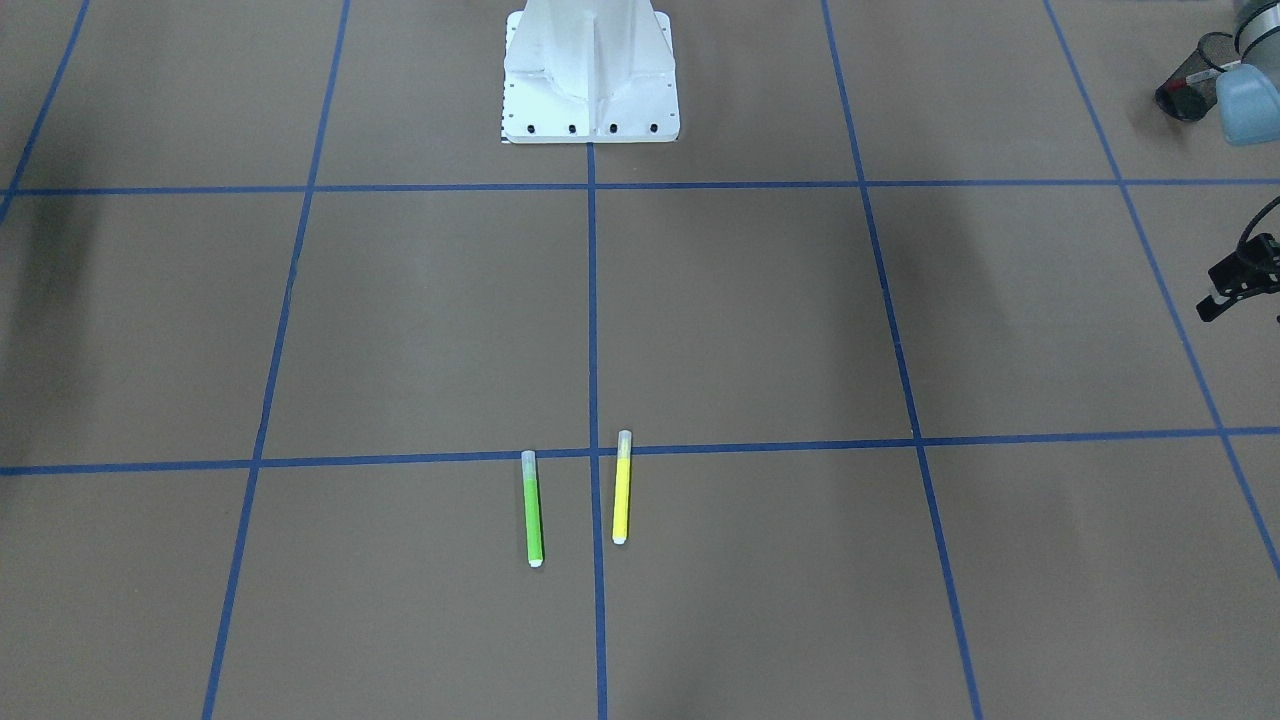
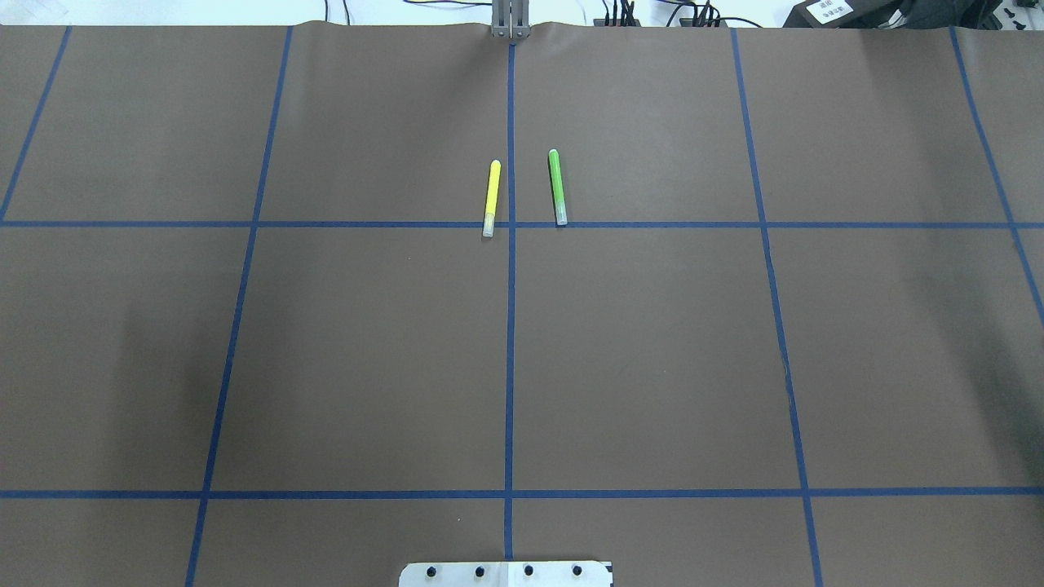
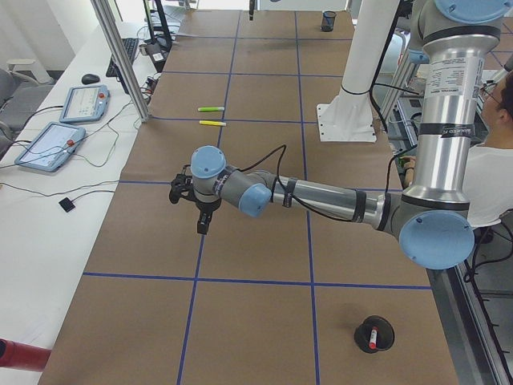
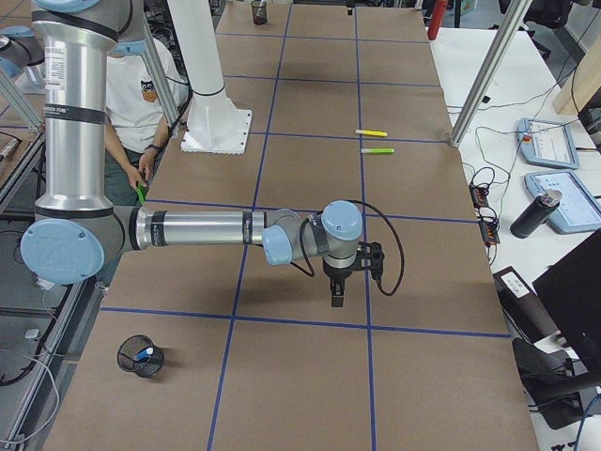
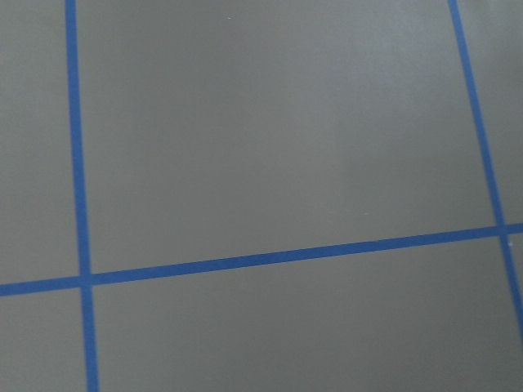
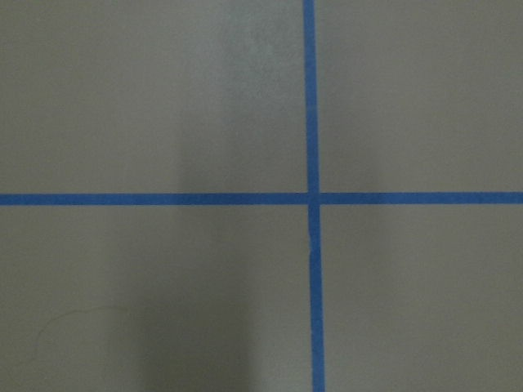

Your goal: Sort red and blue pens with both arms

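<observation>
The red pen [image 3: 370, 338], white-barrelled with a red cap, lies inside a black mesh cup [image 3: 375, 334] on the table near the left arm's base. The blue pen [image 4: 144, 354] sits in another black mesh cup [image 4: 140, 356] near the right arm's base. My left gripper [image 3: 202, 227] hangs over bare table on the left end, nothing seen in it. At the front-facing view's right edge, only part of that left gripper [image 1: 1232, 282] shows. My right gripper [image 4: 335, 299] hovers over a tape line on the right end. Both wrist views show only table, so I cannot tell either gripper's state.
A green marker [image 2: 557, 187] and a yellow marker [image 2: 491, 198] lie side by side at the far middle of the table. The white pedestal [image 1: 590, 75] stands at the robot's side. A person [image 3: 490, 176] sits behind the robot. Blue tape divides the brown table [image 2: 367, 350] into squares.
</observation>
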`<action>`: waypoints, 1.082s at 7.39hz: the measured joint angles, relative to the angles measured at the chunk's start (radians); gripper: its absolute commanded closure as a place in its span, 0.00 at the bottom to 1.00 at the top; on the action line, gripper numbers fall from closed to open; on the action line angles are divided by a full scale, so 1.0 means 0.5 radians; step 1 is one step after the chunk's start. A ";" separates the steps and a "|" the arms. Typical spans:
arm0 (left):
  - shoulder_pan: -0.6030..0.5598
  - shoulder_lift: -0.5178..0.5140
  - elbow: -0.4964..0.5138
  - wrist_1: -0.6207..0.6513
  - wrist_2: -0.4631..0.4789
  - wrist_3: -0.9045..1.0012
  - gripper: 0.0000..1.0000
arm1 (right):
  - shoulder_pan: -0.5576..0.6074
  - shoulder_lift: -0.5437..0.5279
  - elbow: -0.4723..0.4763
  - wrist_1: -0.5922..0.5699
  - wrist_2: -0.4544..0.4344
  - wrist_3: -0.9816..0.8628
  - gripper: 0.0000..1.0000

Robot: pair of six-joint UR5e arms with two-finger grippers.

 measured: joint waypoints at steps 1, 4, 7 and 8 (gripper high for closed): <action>-0.014 -0.002 0.002 0.118 0.030 0.140 0.01 | -0.047 0.001 0.012 -0.062 -0.001 -0.066 0.00; -0.037 0.007 -0.007 0.327 0.034 0.295 0.01 | -0.051 0.005 0.019 -0.178 -0.025 -0.225 0.00; -0.043 0.042 -0.035 0.463 0.027 0.310 0.01 | -0.023 0.123 0.019 -0.393 -0.034 -0.258 0.00; -0.044 0.077 -0.026 0.471 0.024 0.311 0.01 | -0.016 0.145 0.020 -0.432 -0.035 -0.259 0.00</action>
